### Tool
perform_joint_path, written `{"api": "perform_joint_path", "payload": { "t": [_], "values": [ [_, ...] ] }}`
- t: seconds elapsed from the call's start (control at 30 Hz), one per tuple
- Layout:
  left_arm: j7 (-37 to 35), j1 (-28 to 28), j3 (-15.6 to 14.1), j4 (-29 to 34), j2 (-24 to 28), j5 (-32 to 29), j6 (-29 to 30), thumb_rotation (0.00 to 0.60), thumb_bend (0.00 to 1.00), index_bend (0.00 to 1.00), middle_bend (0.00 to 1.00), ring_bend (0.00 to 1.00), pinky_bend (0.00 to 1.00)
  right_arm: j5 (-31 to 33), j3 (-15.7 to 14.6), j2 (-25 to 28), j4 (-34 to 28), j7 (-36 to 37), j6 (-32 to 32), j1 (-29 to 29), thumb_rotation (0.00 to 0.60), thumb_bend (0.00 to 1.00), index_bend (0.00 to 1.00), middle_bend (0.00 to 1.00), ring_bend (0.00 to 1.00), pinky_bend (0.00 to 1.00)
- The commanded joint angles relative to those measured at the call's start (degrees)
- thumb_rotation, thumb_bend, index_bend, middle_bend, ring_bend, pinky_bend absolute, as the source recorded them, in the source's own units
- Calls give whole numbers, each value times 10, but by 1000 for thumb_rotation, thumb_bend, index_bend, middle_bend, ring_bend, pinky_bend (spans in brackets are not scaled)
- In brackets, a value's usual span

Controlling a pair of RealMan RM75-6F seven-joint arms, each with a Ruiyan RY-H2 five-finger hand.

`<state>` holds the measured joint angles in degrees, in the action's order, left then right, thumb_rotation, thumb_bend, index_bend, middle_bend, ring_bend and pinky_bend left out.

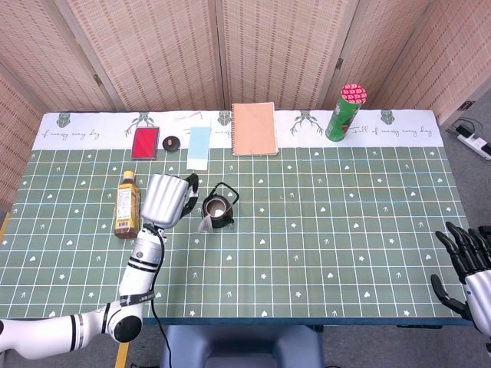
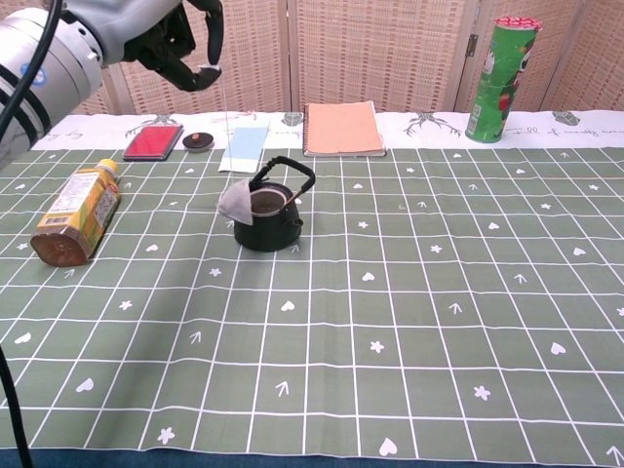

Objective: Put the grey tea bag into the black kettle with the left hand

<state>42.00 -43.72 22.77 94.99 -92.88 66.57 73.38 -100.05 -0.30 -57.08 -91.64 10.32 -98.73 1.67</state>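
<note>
Woven reed screens close off the back, and below them we see a worktop (image 1: pixel 322 230) covered in green gridded cloth. At the left of the head view a bottle (image 1: pixel 126 204) lies on its side. Just right of it our left hand (image 1: pixel 166 201) is raised above the cloth; in the chest view it sits in the upper left corner, its fingers (image 2: pixel 209 70) pinching the string from which the grey tea bag (image 2: pixel 235 199) hangs. The bag dangles at the left rim of the black kettle (image 2: pixel 268 216), whose lid is off; whether it touches the rim we cannot tell. Along the far edge lie a red case (image 1: pixel 144 142), a blue card (image 1: pixel 199 147), an orange notebook (image 1: pixel 254 129) and, further right, a green canister (image 1: pixel 345 113). At the lower right corner our right hand (image 1: pixel 468 270) hangs off the worktop's edge with fingers spread, holding nothing.
</note>
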Motion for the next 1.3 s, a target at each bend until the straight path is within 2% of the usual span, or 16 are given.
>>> {"api": "perform_joint_path", "payload": {
  "t": [0.03, 0.37, 0.63, 0.97, 1.3],
  "values": [
    [-5, -8, -2, -12, -7, -6, -3, 600, 463, 656, 1000, 994, 964, 3, 1, 0, 0, 0, 2, 0, 600, 477, 0, 0, 0, 0],
    [-10, -23, -10, -40, -18, -16, -5, 600, 463, 647, 1000, 994, 964, 6, 3, 2, 1, 4, 9, -5, 600, 478, 0, 0, 0, 0],
    [-47, -34, -21, -82, -42, -20, -19, 600, 463, 639, 1000, 994, 964, 12, 5, 3, 1, 10, 11, -7, 600, 478, 0, 0, 0, 0],
    [-53, -59, -13, -119, -67, -12, -15, 600, 463, 636, 1000, 994, 964, 10, 4, 7, 8, 26, 3, -4, 600, 477, 0, 0, 0, 0],
    [-49, -69, -14, -135, -68, -4, -9, 600, 463, 632, 1000, 994, 964, 8, 2, 7, 6, 23, 3, -3, 600, 478, 0, 0, 0, 0]
  ]
}}
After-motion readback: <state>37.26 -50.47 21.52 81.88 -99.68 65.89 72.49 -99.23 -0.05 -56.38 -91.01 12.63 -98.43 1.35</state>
